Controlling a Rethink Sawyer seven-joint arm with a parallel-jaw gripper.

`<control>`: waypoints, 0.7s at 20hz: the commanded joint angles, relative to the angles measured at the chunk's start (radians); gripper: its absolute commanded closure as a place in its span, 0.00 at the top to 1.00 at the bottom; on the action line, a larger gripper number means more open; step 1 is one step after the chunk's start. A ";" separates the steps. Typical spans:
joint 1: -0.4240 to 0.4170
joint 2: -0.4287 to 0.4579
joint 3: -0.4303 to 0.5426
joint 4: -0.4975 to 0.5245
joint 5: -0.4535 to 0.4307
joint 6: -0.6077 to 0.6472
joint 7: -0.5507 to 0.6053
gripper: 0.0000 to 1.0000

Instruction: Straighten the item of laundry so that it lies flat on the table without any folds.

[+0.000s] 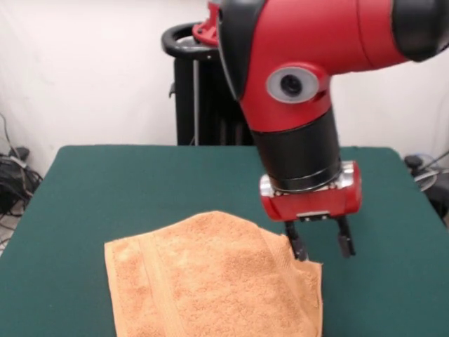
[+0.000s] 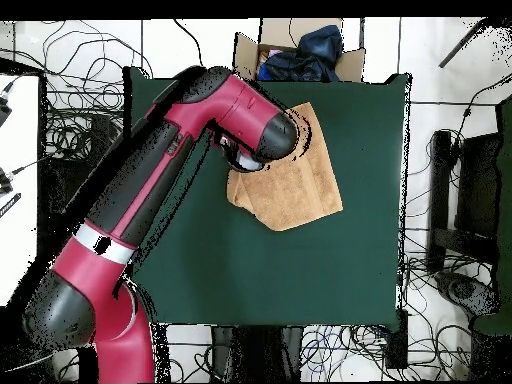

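A peach-orange terry towel lies on the dark green tabletop. In the front view it sits low in the picture, near the front edge. It is not flat. The top of it makes a soft bump, and a fold runs down its right side. A woven band runs along its left side.

The red and black arm comes down over the right part of the towel. The jaws are spread apart, with a gap between the two black fingers. One finger touches the towel's upper right edge, right at the fold. The other finger hangs just beside the towel, over bare green. No cloth is held between them.

From above, the towel lies in the upper middle of the tabletop, close to the far edge. One corner points down toward the middle. The arm reaches across from the lower left, and its end covers the towel's upper left part. The jaws are hidden there.

A cardboard box with dark blue cloth inside sits past the far edge. Many black cables lie on the floor around.
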 commanded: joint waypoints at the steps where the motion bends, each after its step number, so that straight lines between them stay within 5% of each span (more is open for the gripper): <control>1: -0.102 0.021 -0.055 -0.161 -0.026 -0.140 0.207 1.00; 8: -0.133 -0.025 -0.119 -0.180 -0.058 -0.211 0.203 1.00; 14: -0.157 0.024 -0.152 -0.272 -0.180 0.026 0.184 1.00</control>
